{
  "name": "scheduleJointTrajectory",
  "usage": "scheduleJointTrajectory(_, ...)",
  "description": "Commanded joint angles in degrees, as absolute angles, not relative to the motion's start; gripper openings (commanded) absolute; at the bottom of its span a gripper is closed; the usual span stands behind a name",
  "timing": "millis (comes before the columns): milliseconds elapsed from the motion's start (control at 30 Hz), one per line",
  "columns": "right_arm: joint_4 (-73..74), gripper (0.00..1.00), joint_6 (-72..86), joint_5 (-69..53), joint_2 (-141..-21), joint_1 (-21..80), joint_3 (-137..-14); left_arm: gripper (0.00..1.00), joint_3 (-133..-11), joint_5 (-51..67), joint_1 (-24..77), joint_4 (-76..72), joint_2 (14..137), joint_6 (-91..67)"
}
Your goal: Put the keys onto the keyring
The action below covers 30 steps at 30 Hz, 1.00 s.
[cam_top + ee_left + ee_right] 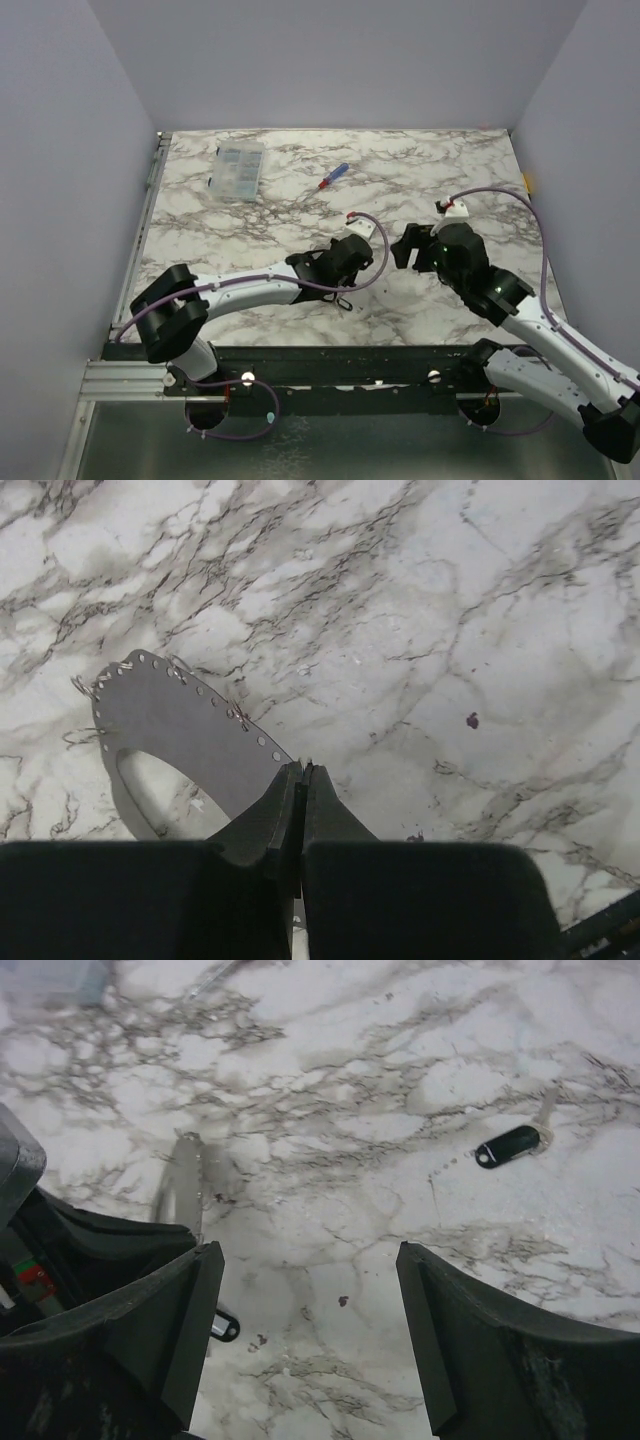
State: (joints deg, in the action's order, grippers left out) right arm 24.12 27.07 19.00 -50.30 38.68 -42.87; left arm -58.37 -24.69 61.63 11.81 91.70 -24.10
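Note:
The keyring (185, 725) is a pale grey strip with small holes, curved in an arc above the marble. My left gripper (303, 770) is shut on one end of it; in the top view that gripper (345, 270) sits at mid-table. The strip shows edge-on in the right wrist view (188, 1185). One of the keys (510, 1144), with a black oval head and a pale blade, lies flat to the upper right. Another key (226, 1326) peeks out beside the left finger. My right gripper (308, 1260) hovers open over bare marble, holding nothing, just right of the left one (404, 246).
A clear compartment box (238, 168) stands at the far left of the table (450, 170). A small red-and-blue screwdriver (333, 177) lies at the far middle. A small black oval (344, 300) rests just on the near side of the left gripper. Purple cables loop over both wrists.

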Motion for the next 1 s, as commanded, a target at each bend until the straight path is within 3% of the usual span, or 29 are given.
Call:
scheduleJointTrajectory(0, 15.55, 0.81, 22.88, 10.32, -42.24, 38.67, -39.04, 0.00, -56.68, -17.15, 61.89, 7.51, 84.80, -18.55)
scheduleJointTrajectory(233, 7.98, 0.81, 19.98, -3.36, -33.32, 38.63, -36.63, 0.00, -51.78, -12.19, 61.83, 0.52, 74.34, -16.34)
scheduleJointTrajectory(433, 5.29, 0.77, 17.81, -14.74, -29.67, 38.67, -38.06, 0.00, -41.27, -10.50, 61.69, -15.22, 60.75, -15.35)
scheduleJointTrajectory(967, -1.15, 0.64, 18.41, -36.73, -38.58, 38.67, -44.10, 0.00, -22.08, -0.15, 61.53, -41.66, 39.07, -8.72)
